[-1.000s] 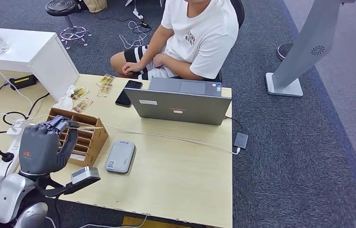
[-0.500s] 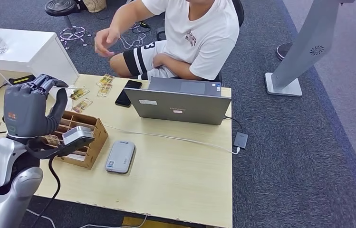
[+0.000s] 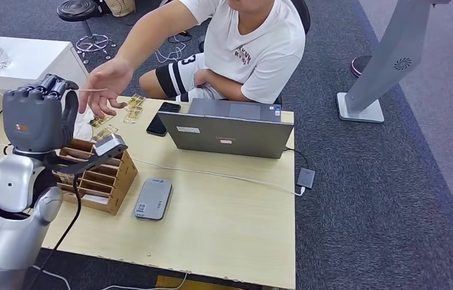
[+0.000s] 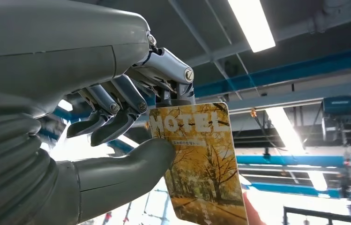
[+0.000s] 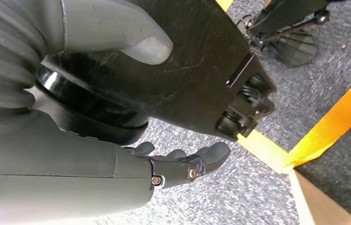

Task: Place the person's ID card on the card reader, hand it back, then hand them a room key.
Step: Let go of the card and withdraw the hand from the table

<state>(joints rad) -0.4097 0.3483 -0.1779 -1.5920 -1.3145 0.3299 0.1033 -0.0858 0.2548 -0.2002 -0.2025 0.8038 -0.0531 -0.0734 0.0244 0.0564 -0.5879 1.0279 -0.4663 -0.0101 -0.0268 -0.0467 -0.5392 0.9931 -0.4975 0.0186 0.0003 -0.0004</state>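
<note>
L hand [image 3: 37, 118] is raised above the table's [image 3: 224, 217] far-left part, thumb and fingers [image 4: 117, 101] pinching a room key [image 4: 201, 159], a card w/ yellow autumn-tree print and "MOTEL" across one end. In the head view the card shows edge-on as a thin line at the fingertips. The person's hand [image 3: 104, 84] reaches in from the far side, fingers spread, just beside the card; in the L wrist view a fingertip shows at the card's free corner, but whether it's touching can't be told.

R hand [image 5: 178, 166] hangs low over grey carpet w/ yellow floor tape, fingers slightly curled and apart, holding nothing.

On the table: wooden card rack [image 3: 100, 175] w/ slots just under the L hand, grey card reader [image 3: 153, 199] lying flat just R of the rack, grey laptop [image 3: 233, 130] near the far edge, black phone [image 3: 162, 118] just L of the laptop, a few cards [image 3: 132, 109] loose near the phone. White cable [image 3: 211, 175] runs across the table in front of the laptop.
</note>
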